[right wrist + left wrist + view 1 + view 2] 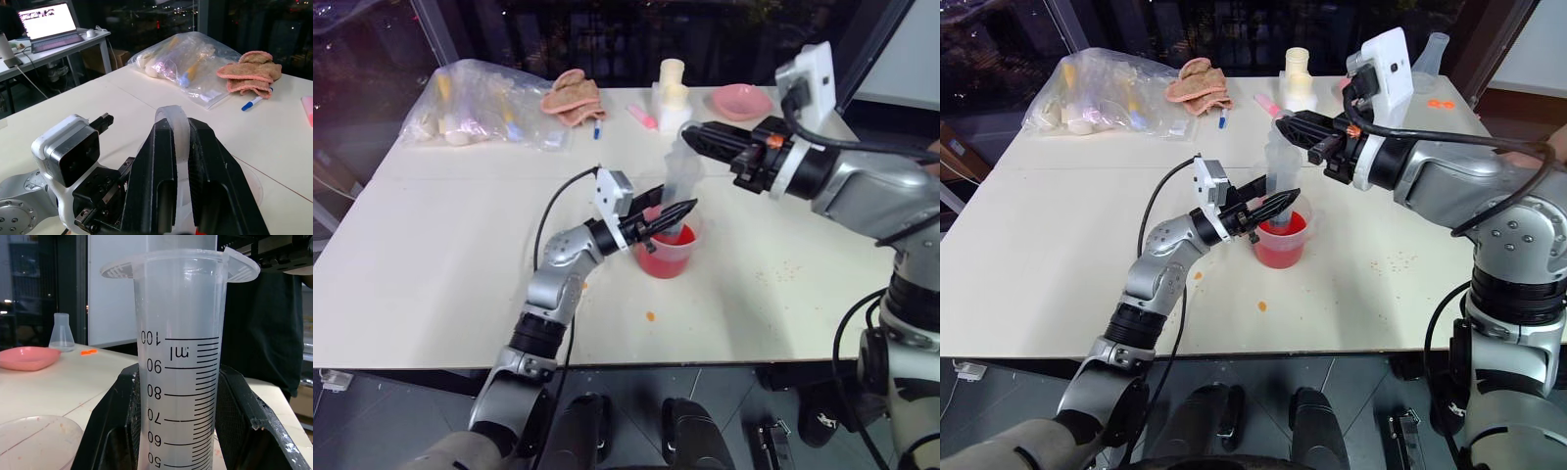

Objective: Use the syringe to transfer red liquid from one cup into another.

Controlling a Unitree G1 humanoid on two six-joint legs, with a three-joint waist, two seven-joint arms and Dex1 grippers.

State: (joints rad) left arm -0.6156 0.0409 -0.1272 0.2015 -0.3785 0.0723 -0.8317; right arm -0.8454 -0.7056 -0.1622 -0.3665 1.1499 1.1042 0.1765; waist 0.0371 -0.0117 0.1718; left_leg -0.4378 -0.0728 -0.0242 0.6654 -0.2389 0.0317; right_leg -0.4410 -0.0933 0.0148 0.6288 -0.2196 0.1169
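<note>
The syringe stands upright with its lower end in the spouted clear cup, which holds red liquid and sits mid-table. My left gripper is shut on the syringe's barrel just above the cup's rim. The barrel looks clear from the 50 mark up. My right gripper reaches in from the right, shut on the ring end of the plunger at the syringe's top. The other cup is partly in view.
At the table's back are a plastic bag of items, a pink cloth, a blue pen, white bottles and a pink bowl. A clear flask stands far right. Orange drops dot the tabletop.
</note>
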